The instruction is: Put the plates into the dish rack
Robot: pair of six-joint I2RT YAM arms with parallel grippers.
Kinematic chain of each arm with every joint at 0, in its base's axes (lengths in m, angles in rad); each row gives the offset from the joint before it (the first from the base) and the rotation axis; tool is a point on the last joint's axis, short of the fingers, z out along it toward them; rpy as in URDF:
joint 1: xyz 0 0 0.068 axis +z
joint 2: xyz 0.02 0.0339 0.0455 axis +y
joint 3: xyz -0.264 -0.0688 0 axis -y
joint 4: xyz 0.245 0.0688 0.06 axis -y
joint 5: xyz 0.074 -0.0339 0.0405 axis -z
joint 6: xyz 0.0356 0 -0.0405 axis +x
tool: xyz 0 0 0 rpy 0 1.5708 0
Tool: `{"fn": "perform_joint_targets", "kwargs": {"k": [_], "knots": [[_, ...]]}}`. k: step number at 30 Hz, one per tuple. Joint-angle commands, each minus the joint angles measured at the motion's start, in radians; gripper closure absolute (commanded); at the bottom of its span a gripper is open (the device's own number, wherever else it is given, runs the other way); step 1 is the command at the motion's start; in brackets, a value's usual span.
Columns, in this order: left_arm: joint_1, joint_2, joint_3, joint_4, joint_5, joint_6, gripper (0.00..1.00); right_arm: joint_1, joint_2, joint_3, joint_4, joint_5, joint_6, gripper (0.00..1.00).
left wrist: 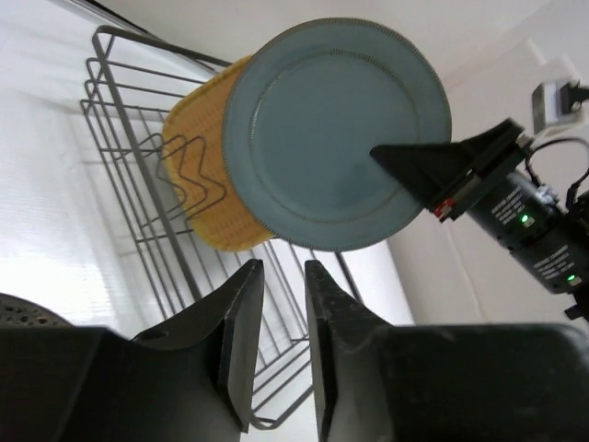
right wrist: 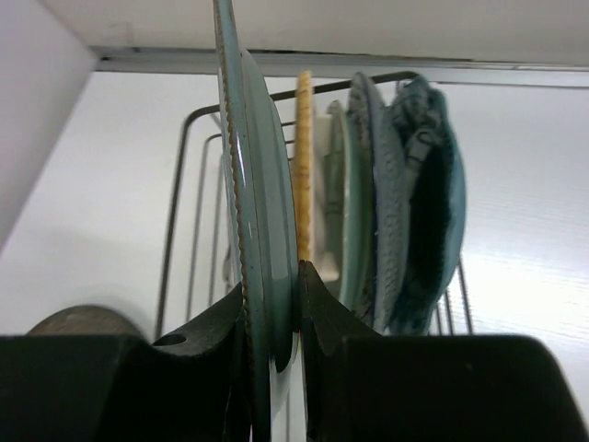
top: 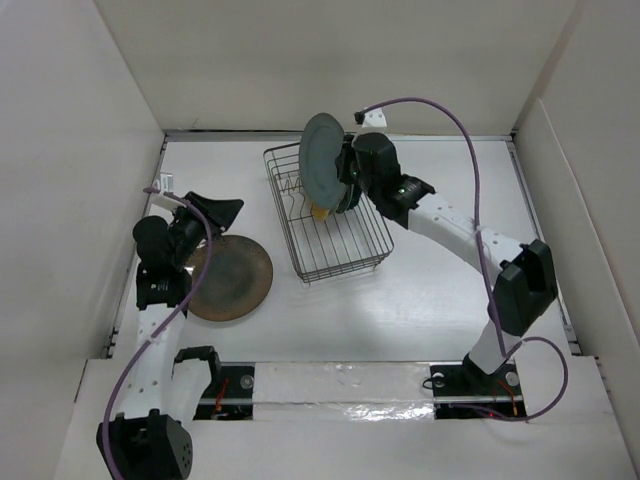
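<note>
My right gripper (top: 345, 175) is shut on the rim of a teal plate (top: 322, 160) and holds it upright over the far end of the wire dish rack (top: 345, 255). In the right wrist view the gripper (right wrist: 271, 276) clamps this plate (right wrist: 262, 184) just left of a tan plate (right wrist: 305, 166), a grey-green plate (right wrist: 354, 212) and blue patterned plates (right wrist: 405, 212) standing in the rack. A large brown plate (top: 232, 278) lies flat on the table. My left gripper (top: 222, 210) hovers beside it, its jaws a narrow gap apart and empty (left wrist: 283, 269).
White walls close in the table on three sides. A purple cable (top: 470, 130) arcs over the right arm. In the left wrist view the rack (left wrist: 129, 175), the teal plate (left wrist: 322, 129) and the tan plate (left wrist: 207, 175) lie ahead.
</note>
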Motion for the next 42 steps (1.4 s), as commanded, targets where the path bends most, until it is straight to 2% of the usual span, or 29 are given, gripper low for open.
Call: {"fn": "perform_joint_targets", "kwargs": {"k": [1, 4, 9, 12, 16, 21, 23, 25, 28, 31, 34, 35, 38, 41, 42], "knots": [[-0.052, 0.005, 0.076, -0.07, -0.092, 0.155, 0.81, 0.037, 0.033, 0.147, 0.085, 0.188, -0.061, 1.0], [-0.08, 0.019, 0.095, -0.087, -0.12, 0.195, 0.93, 0.048, 0.108, 0.233, 0.031, 0.237, -0.08, 1.0], [-0.129, 0.055, 0.127, -0.119, -0.111, 0.215, 0.93, 0.058, 0.198, 0.313, -0.006, 0.26, -0.095, 1.0], [-0.152, 0.068, 0.15, -0.153, -0.122, 0.236, 0.88, 0.068, 0.238, 0.339, -0.018, 0.268, -0.095, 1.0], [-0.152, 0.081, 0.156, -0.16, -0.117, 0.247, 0.68, 0.088, 0.266, 0.324, -0.012, 0.254, -0.089, 1.0], [-0.152, 0.089, 0.156, -0.163, -0.146, 0.245, 0.55, 0.108, 0.318, 0.319, -0.032, 0.238, -0.063, 1.0], [-0.143, 0.089, 0.145, -0.159, -0.152, 0.238, 0.47, 0.108, 0.338, 0.316, -0.036, 0.235, -0.041, 1.0], [-0.119, 0.094, 0.139, -0.156, -0.157, 0.231, 0.42, 0.108, 0.343, 0.318, -0.035, 0.228, -0.035, 0.98], [-0.109, 0.098, 0.142, -0.179, -0.197, 0.233, 0.42, 0.117, 0.337, 0.33, -0.021, 0.229, -0.041, 0.92], [-0.109, 0.098, 0.15, -0.197, -0.25, 0.235, 0.41, 0.127, 0.353, 0.376, -0.036, 0.223, -0.055, 0.83], [-0.109, 0.103, 0.145, -0.211, -0.31, 0.222, 0.39, 0.127, 0.361, 0.391, -0.055, 0.223, -0.055, 0.62], [-0.109, 0.109, 0.147, -0.223, -0.318, 0.227, 0.39, 0.127, 0.355, 0.387, -0.056, 0.229, -0.052, 0.46], [-0.109, 0.14, 0.153, -0.259, -0.341, 0.233, 0.4, 0.127, 0.292, 0.35, -0.046, 0.199, -0.058, 0.22], [-0.109, 0.164, 0.162, -0.291, -0.388, 0.244, 0.43, 0.104, 0.177, 0.29, -0.024, 0.119, -0.064, 0.1], [-0.109, 0.176, 0.165, -0.298, -0.422, 0.242, 0.43, 0.104, 0.141, 0.222, 0.005, 0.098, -0.064, 0.08]]}}
